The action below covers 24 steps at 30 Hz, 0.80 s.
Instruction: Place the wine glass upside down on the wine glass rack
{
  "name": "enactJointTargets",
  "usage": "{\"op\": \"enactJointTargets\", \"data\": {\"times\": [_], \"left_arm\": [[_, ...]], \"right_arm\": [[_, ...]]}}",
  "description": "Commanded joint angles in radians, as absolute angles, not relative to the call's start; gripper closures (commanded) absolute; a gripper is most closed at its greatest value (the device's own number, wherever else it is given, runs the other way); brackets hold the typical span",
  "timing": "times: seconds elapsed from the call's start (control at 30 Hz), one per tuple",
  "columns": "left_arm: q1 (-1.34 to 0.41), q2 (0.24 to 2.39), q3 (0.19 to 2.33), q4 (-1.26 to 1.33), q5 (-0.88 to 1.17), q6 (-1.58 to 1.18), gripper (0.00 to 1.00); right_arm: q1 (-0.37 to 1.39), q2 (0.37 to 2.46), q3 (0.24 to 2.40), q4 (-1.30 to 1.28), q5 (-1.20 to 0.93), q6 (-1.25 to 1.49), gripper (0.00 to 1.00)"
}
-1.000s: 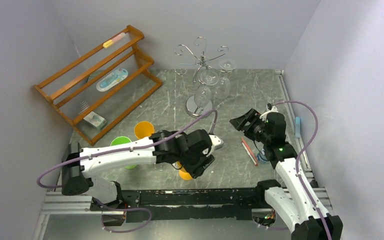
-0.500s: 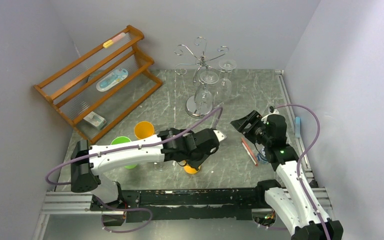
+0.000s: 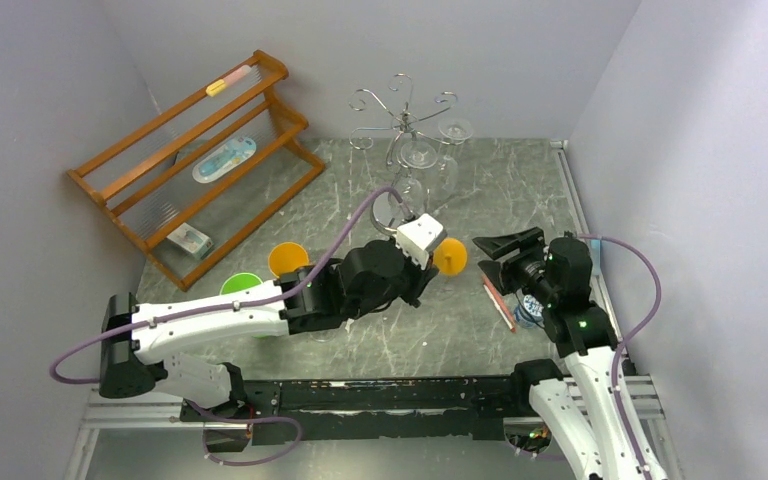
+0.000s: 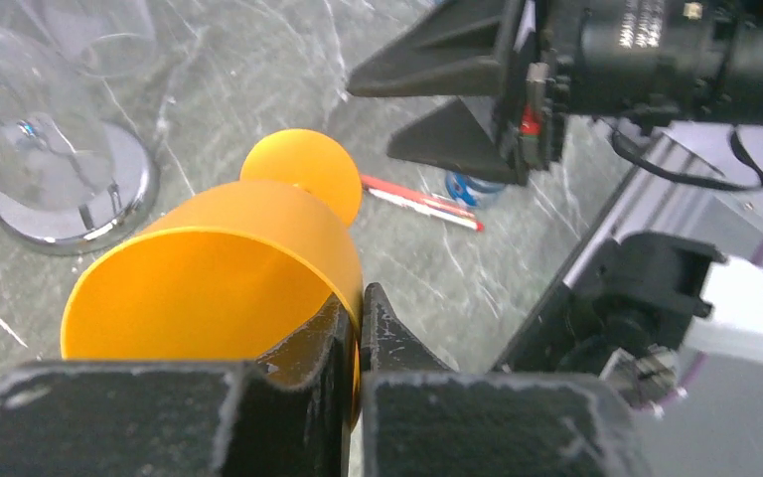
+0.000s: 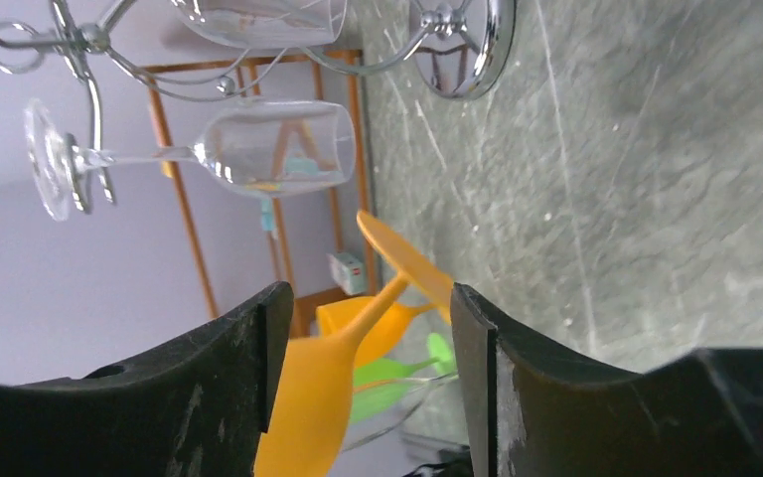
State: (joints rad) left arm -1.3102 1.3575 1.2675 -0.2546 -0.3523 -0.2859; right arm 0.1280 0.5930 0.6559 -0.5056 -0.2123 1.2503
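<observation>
My left gripper (image 4: 360,316) is shut on the rim of an orange wine glass (image 4: 219,268), one finger inside the bowl and one outside. The glass lies tilted above the table, its round foot (image 3: 450,256) pointing at my right gripper (image 3: 495,258). That gripper (image 5: 368,298) is open, and the orange stem (image 5: 382,298) shows between its fingers, apart from both. The silver wine glass rack (image 3: 401,118) stands at the back centre on its shiny disc base (image 4: 70,204). Clear glasses (image 5: 258,149) hang upside down from its arms.
An orange wooden slatted rack (image 3: 200,160) stands at the back left. An orange cup (image 3: 287,259) and a green cup (image 3: 242,285) sit beside the left arm. A red pen (image 3: 500,303) and a small blue item (image 3: 530,312) lie under the right arm.
The left gripper shut on the orange glass, lifted it and carried it up and right toward the right gripper. The right gripper turned toward it and its jaws narrowed a little.
</observation>
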Motion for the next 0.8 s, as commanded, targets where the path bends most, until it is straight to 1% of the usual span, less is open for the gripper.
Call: {"op": "enactJointTargets", "data": {"times": [0.0,0.13,0.27,0.37,0.47,0.53,0.6,0.77], "left_arm": [[-1.316,1.374,1.198,0.064,-0.488,-0.219,0.95],[-1.318,1.361,1.14,0.178,-0.505,-0.19,0.95],[-1.318,1.333,1.065,0.328,-0.491,-0.172,0.95],[-1.318,1.336,1.046,0.376,-0.469,-0.177,0.95],[-1.318,1.348,1.042,0.415,-0.446,-0.179,0.95],[-1.318,1.357,1.043,0.432,-0.44,-0.178,0.95],[-1.318,1.366,1.044,0.451,-0.43,-0.177,0.95],[-1.318,1.383,1.043,0.474,-0.409,-0.186,0.95]], "right_arm": [[0.124,0.554,0.696,-0.582,-0.219,1.456,0.38],[0.124,0.555,0.741,-0.587,-0.21,1.516,0.39],[0.125,0.581,0.746,-0.558,-0.269,1.603,0.51],[0.124,0.601,0.739,-0.516,-0.29,1.648,0.57],[0.124,0.636,0.75,-0.5,-0.31,1.65,0.57],[0.124,0.659,0.762,-0.51,-0.317,1.635,0.53],[0.125,0.678,0.767,-0.51,-0.321,1.627,0.52],[0.124,0.699,0.745,-0.417,-0.331,1.64,0.54]]}}
